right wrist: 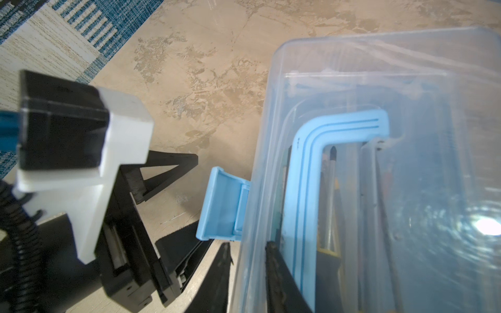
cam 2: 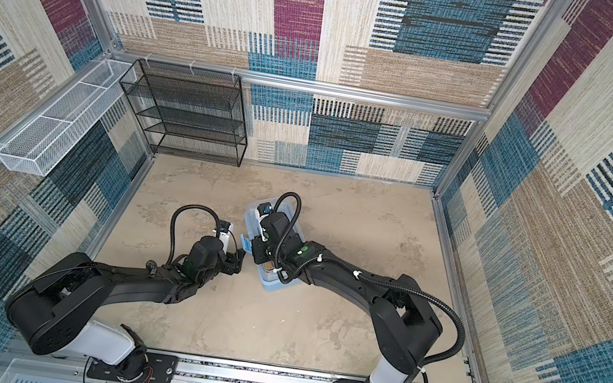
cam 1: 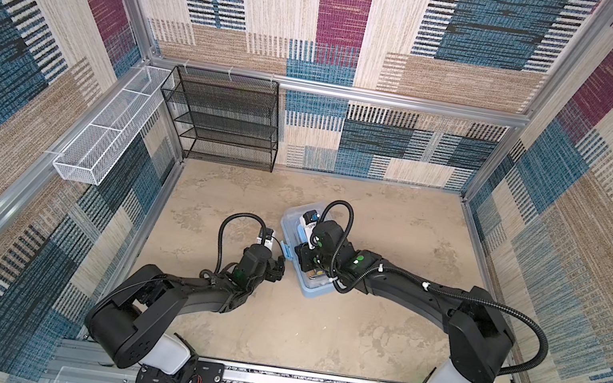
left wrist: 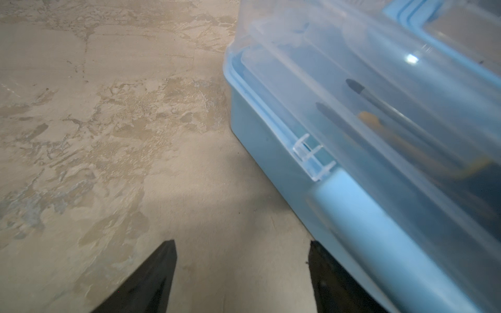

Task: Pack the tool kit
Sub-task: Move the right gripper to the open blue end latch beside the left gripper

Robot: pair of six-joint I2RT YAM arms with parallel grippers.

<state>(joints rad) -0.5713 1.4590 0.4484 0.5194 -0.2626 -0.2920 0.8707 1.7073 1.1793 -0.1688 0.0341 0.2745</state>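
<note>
Tool kit sitting on worktop, tools blurring behind clear lid; left end effector hanging released beside blue latch; right end effector mostly hiding, grip indiscernible.

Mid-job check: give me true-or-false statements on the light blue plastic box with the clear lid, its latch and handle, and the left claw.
1. The clear lid sits on the light blue plastic box. True.
2. The blue side latch is snapped shut. False: it sticks out, flipped open.
3. The left claw is open and empty. True.
4. The blue handle stands upright. False: it lies flat on the lid.
</note>
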